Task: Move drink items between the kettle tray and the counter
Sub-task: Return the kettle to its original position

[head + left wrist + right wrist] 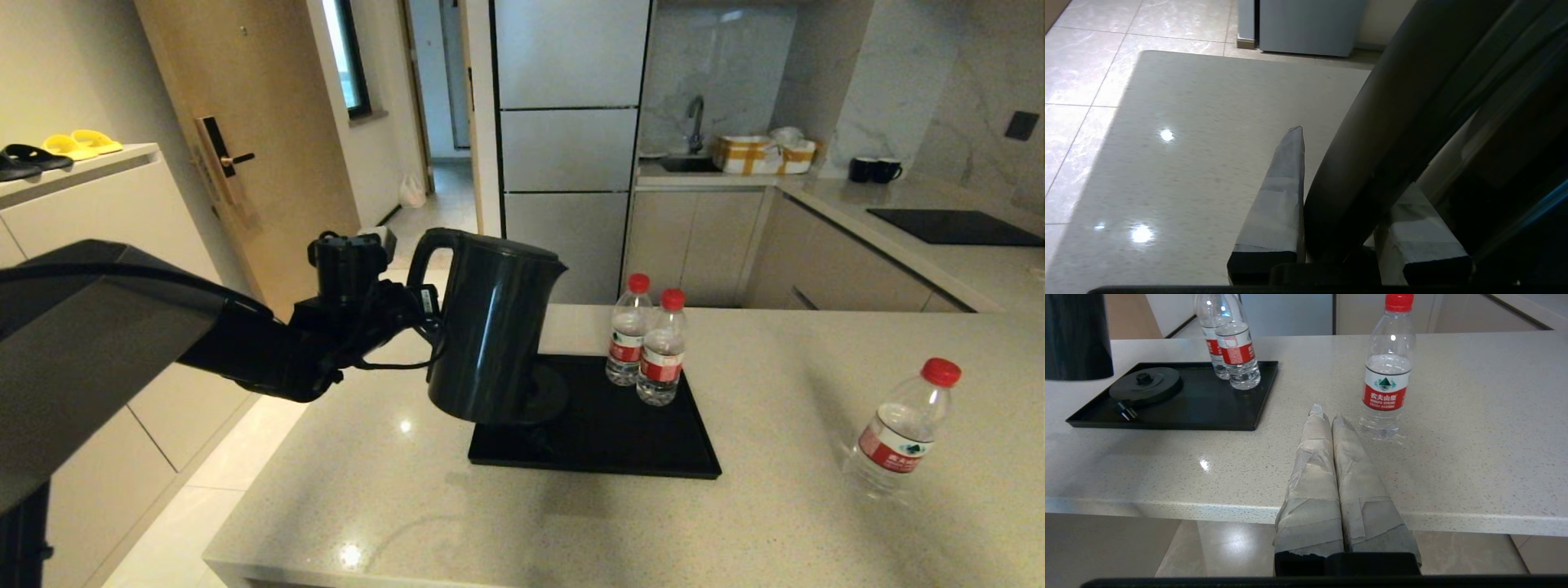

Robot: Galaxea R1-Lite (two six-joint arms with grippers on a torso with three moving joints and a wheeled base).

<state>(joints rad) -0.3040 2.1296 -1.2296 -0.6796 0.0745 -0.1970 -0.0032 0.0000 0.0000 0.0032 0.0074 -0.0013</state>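
My left gripper (418, 314) is shut on the loop handle of the black kettle (494, 327) and holds it tilted in the air over the left end of the black tray (620, 445). In the left wrist view the handle (1392, 122) fills the gap between the taped fingers (1284, 192). The round base disc (1145, 383) lies bare on the tray (1208, 412). Two red-capped bottles (627, 331) (663, 347) stand at the tray's far side. A third bottle (902, 433) stands on the beige counter (775, 514) to the right. My right gripper (1327, 414) is shut and empty at the counter's front edge, near that bottle (1386, 371).
Two black mugs (873, 169) and a black cooktop (951, 226) are on the far right worktop. A taped box (763, 153) sits by the sink. A cream cabinet (82, 204) with shoes stands at the left. Bare counter lies left of and in front of the tray.
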